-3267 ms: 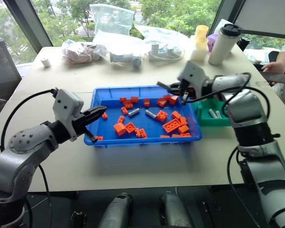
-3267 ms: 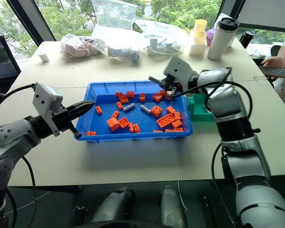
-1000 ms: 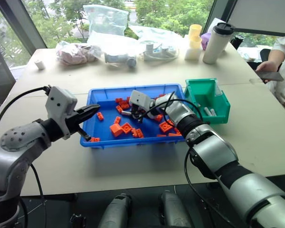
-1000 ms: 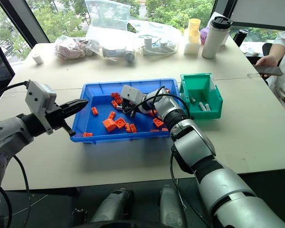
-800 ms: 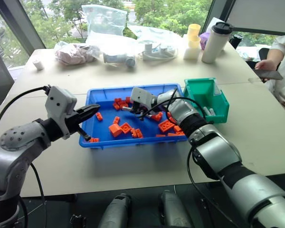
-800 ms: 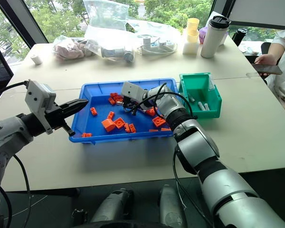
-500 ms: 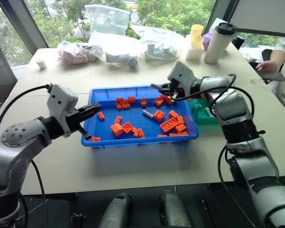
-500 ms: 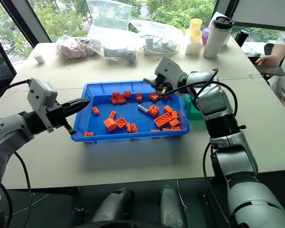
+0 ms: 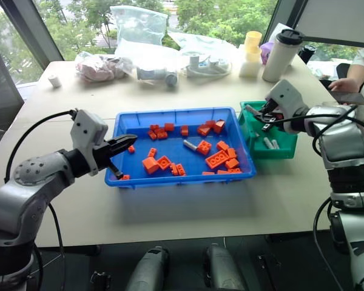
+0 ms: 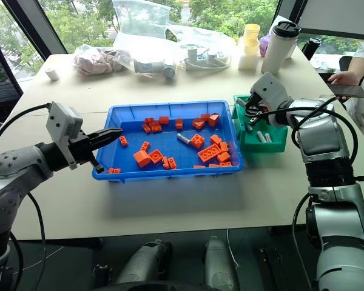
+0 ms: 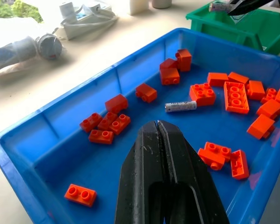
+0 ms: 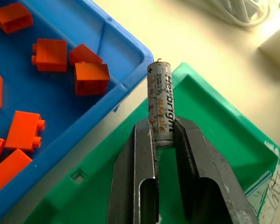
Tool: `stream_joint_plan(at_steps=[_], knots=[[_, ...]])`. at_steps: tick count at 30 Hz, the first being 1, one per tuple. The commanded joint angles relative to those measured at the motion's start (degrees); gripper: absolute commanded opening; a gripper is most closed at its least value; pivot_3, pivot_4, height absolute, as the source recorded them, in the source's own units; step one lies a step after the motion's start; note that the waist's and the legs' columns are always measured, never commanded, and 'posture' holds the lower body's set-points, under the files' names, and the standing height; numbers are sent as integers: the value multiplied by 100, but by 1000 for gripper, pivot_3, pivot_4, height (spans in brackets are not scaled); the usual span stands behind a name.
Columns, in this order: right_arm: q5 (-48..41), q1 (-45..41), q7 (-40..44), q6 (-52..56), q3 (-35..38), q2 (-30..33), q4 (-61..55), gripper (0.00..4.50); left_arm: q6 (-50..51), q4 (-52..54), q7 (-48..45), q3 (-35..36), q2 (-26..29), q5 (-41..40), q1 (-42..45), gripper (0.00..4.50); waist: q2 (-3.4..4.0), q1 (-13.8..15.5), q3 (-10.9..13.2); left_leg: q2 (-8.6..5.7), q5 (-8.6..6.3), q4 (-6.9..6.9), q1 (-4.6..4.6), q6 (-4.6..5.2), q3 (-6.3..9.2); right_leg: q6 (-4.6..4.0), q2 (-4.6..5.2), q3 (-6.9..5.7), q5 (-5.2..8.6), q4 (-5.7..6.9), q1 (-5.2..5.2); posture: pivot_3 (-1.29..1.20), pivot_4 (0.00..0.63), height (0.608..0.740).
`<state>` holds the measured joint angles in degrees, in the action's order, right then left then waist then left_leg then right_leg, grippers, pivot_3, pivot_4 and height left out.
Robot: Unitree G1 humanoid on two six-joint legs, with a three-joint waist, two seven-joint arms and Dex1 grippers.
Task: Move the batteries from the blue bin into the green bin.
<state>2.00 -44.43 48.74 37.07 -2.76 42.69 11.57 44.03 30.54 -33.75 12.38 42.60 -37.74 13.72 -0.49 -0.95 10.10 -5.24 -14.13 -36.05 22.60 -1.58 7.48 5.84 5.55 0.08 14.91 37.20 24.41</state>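
right gripper [image 12: 163, 140] clamping silver-grey cylindrical battery [image 12: 160, 100] by its lower end, over near-left corner of small teal-green plastic bin [image 9: 286, 148] | left gripper [image 11: 158, 135] closed, empty, hovering at 9 o'clock side of wide blue plastic tray [image 9: 133, 121] | one battery [image 9: 188, 144] lying mid-tray | releasing now, battery is likely dropping into bin

Battery [image 12: 160, 103] above green bin [image 12: 224, 135] (one remains, blue bin [image 9: 133, 121]).

we read print on the battery [image 12: 160, 107] clamped in the right gripper [image 12: 164, 140]: a plus sign at its far tip, then what looks like "everbright" in dark letters and "alkaline" in orange beside it. nothing else is legible.
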Motion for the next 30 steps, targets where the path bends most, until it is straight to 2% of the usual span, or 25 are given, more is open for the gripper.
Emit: stream_joint_plan(at_steps=[1, 17, 19, 21, 24, 26, 30], knots=[[-96, 22, -111, -86, 211, 115, -125, 1, -137, 32, -20, 1, 0, 61, 107, 0, 0, -4, 0, 2, 0, 1, 0, 0, 0, 0, -1, 0, 0, 0, 1, 0, 150, 740], [-163, 372, -357, -136, 217, 118, 148, 1, -136, 76, -60, -86, -52, 87, 90, 0, 0, 20, 0, 0, 0, -2, 0, 0, -1, 0, -3, 0, 0, 0, -2, 0, 150, 740], [-241, 349, -358, -51, 309, 143, 120, 1052, -131, 86, -73, -61, -35, 78, 77, 0, 0, 23, 0, -1, 0, -3, 0, 0, -1, 0, -4, 0, 0, 0, -2, 0, 150, 740], [-298, 362, -292, 35, 356, 245, -31, 1861, -133, 107, -85, -42, -22, 79, 41, 0, 0, 24, 0, -1, 0, -3, 0, 0, -1, 0, -4, 0, 0, 0, -2, 0, 150, 740], [-378, 360, -176, 131, 424, 483, -292, 3483, -135, 111, -91, -46, -21, 86, 25, 0, 0, 27, 0, -1, 0, -3, 1, 0, -1, 0, -4, 0, 0, 0, -2, 0, 150, 740], [-422, 293, -159, 213, 459, 624, -452, 4408, -137, 94, -94, -61, -26, 92, 36, 0, 0, 30, 0, -1, 0, -4, 1, 0, -1, 0, -3, -1, 0, -1, -2, 0, 150, 740], [-764, -72, -84, 675, 585, 618, -910, 4463, -164, 51, -120, -106, -33, 126, 48, 0, 1, 0, 0, -1, 0, -5, 0, 1, -2, 0, -3, 0, 0, 0, -3, 0, 150, 740]])
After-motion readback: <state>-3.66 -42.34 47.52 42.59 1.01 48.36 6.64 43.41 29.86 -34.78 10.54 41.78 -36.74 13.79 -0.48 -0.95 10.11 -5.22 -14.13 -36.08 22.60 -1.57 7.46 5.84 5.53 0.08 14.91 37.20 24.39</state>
